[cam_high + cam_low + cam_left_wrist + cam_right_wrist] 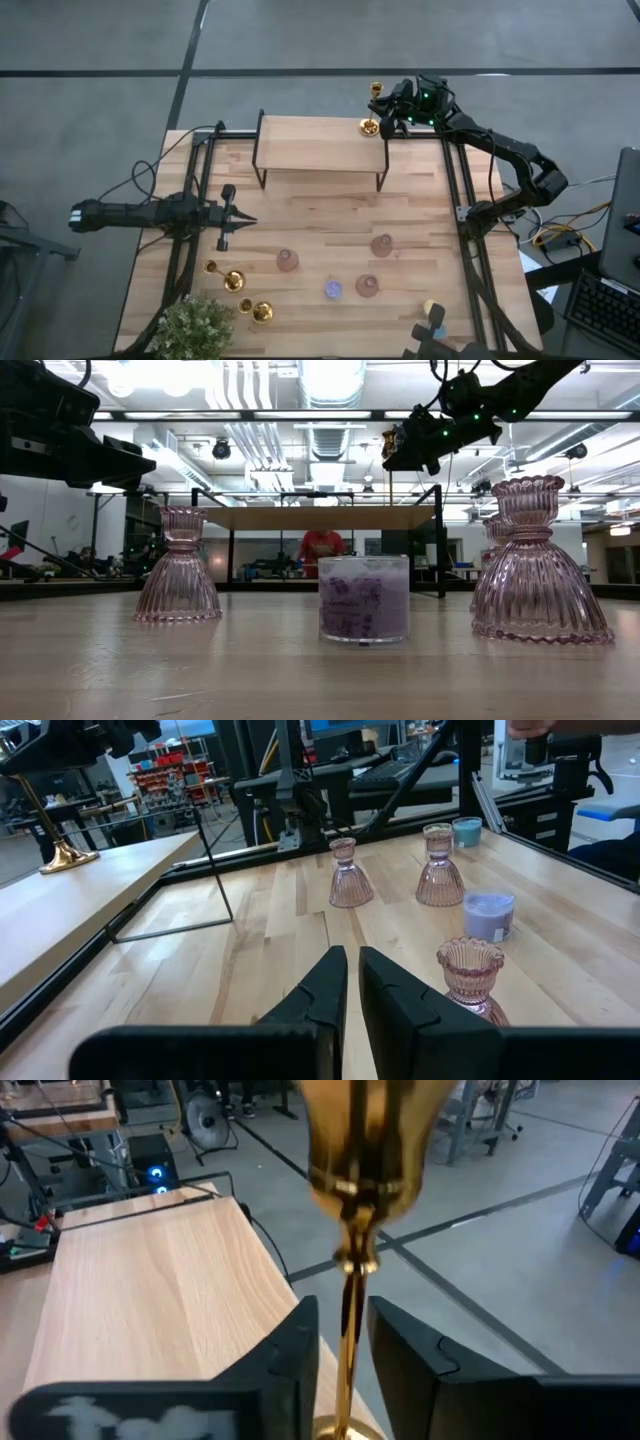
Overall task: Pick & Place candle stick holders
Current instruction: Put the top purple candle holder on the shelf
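Observation:
One gold candlestick (372, 108) stands on its round base (368, 127) at the far right corner of a raised wooden shelf (320, 145). My right gripper (388, 104) is open at its stem. In the right wrist view the thin stem (351, 1315) runs between the two fingers with a gap on each side. Two more gold candlesticks (225, 278) (258, 311) stand upright near the table's near left corner. My left gripper (243, 219) is shut and empty over the table's left part.
Three pink glass holders (288, 260) (382, 244) (367, 286) and a purple candle (332, 290) stand on the table's near half. A potted plant (195, 328) is at the near left corner, and small blue and yellow candles (435, 316) are at the near right.

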Tool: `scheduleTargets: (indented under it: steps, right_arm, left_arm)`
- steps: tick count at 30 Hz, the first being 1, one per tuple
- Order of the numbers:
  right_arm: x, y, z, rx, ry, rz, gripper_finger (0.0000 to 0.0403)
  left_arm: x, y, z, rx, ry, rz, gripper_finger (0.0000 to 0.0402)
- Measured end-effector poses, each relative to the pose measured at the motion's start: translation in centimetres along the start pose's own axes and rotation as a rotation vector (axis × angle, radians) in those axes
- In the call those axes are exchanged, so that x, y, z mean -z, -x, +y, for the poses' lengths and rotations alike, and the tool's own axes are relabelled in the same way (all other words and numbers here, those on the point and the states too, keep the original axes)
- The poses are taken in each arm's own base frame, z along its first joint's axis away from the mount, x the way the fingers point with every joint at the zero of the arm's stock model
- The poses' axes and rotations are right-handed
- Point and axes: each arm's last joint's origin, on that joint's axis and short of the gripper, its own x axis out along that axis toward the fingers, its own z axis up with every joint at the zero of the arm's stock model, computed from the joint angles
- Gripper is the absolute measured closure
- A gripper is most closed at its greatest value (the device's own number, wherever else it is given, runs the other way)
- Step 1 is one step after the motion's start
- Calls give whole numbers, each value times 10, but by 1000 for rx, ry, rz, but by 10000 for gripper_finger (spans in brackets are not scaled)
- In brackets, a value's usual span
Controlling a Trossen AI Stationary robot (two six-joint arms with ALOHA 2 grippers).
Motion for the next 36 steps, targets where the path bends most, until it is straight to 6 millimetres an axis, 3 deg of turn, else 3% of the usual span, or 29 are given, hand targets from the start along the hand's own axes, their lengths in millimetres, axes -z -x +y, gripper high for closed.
scheduleTargets:
  steps: [10,22,28,36]
  right_arm:
    - [-7,18,7,-1,-31,28,231]
    - [-19,64,31,-36,-64,97,207]
    - [-18,84,63,-144,3,183,209]
    - [-11,107,130,-442,149,286,215]
  left_arm:
    - [0,0,0,0,0,0,367]
    - [0,0,0,0,0,0,367]
    - [0,0,0,0,0,0,367]
    - [0,0,0,0,0,0,367]
